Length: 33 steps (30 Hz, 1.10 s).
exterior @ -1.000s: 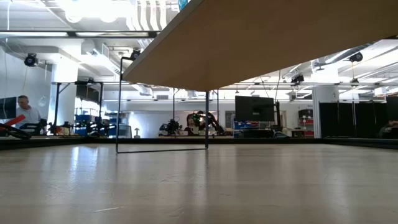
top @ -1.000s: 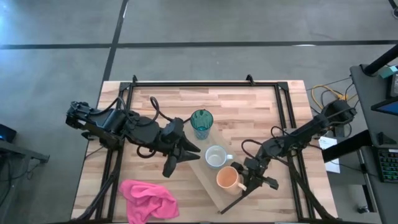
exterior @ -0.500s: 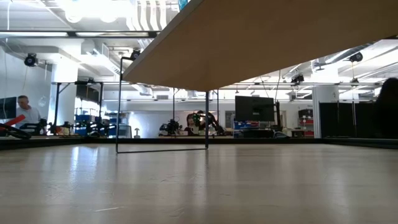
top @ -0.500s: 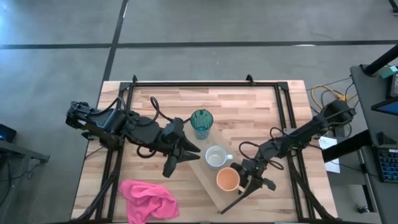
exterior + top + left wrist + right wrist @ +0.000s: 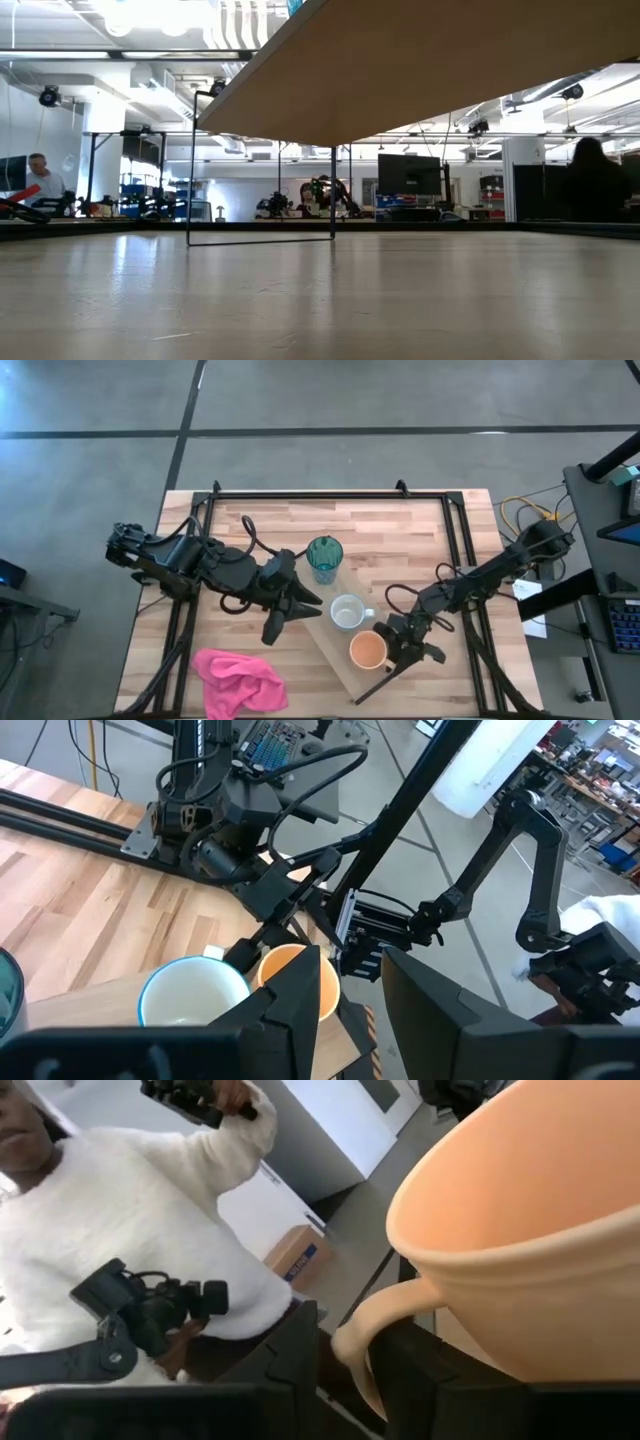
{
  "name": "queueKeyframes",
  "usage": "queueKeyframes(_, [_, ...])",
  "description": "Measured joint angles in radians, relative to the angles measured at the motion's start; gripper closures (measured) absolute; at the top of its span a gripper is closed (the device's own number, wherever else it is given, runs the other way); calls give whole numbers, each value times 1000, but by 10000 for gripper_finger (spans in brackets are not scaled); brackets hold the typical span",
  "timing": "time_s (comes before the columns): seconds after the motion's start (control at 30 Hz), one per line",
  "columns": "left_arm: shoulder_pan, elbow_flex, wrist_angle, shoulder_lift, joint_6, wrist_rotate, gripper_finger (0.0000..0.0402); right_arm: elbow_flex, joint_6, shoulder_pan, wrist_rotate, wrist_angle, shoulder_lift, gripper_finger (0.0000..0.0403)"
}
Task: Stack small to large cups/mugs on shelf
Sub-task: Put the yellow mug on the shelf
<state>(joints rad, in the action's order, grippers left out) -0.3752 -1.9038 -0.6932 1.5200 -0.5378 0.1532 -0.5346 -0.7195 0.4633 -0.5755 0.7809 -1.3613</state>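
Where the slatted wooden desk [image 5: 400,540] is seen from above, a light wood shelf [image 5: 335,650] lies flat and angled near its middle, carrying three vessels in a diagonal row. The teal-blue tumbler [image 5: 324,558] stands farthest from the front edge, the whitish mug [image 5: 347,612] sits in the middle with its handle pointing toward the right arm, and the orange mug [image 5: 368,650] is nearest the front edge, just beside the whitish mug. All three stand upright with their mouths up. The right gripper [image 5: 408,647] is at the orange mug's side; in the right wrist view the mug's handle [image 5: 372,1330] sits in the gap between the two dark fingers [image 5: 290,1355], which stand slightly apart around it, and whether they touch it cannot be told. The left gripper [image 5: 292,603] hovers just beside the shelf's left edge, near the tumbler and whitish mug, with its fingers spread apart and holding nothing. A crumpled pink cloth [image 5: 238,680] lies on the desk near the front left corner, well apart from the shelf. Beyond the desk in the right wrist view, a person in a white fuzzy sweater [image 5: 150,1230] is standing.
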Motion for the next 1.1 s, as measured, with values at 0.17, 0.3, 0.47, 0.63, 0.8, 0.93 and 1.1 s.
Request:
queueKeyframes(0.17, [0, 0, 0, 0, 0, 0, 306, 0, -10, 4, -10, -25, 18, 326])
queueKeyframes(0.3, [0, 0, -2, 0, 0, -2, 306, -1, 12, 4, -6, -77, 35, 326])
queueKeyframes(0.47, [0, 0, -4, 0, 0, -14, 306, -2, 20, 4, -3, -95, 43, 319])
queueKeyframes(0.63, [0, 1, -4, 0, 0, -17, 306, -2, 20, 4, 0, -99, 45, 302])
queueKeyframes(0.8, [0, 1, -4, 0, 0, -17, 306, -2, 25, 4, 0, -102, 46, 282])
queueKeyframes(0.93, [0, 1, -4, 0, 0, -17, 306, -1, 68, 4, 0, -111, 46, 272])
queueKeyframes(1.1, [0, 1, -4, 0, 0, -18, 306, -1, 81, 4, 0, -120, 46, 271])
